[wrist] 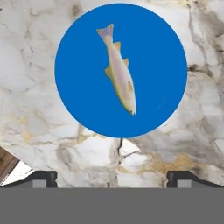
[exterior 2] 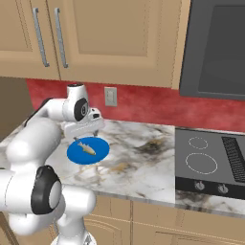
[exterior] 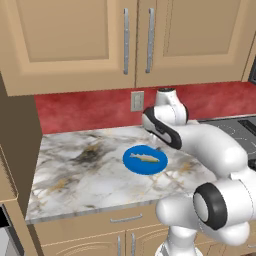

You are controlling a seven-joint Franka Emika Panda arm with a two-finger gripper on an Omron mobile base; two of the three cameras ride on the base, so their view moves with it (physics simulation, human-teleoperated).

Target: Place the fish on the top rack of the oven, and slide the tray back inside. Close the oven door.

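The fish, slender, tan and silvery, lies in the middle of a round blue plate on the marble counter. Both base views show the fish resting on the plate. My gripper hangs a little above the plate's far side and points down. Its jaws are open and hold nothing. In the hand view the gripper has its two dark fingertips set wide apart below the plate. Part of the oven shows at the lower left edge of the left base view; its tray is out of view.
The marble counter stretches left of the plate to a tall tan cabinet side. A black cooktop lies to the right, under a dark appliance. Upper cabinets hang above, over a wall outlet on the red backsplash.
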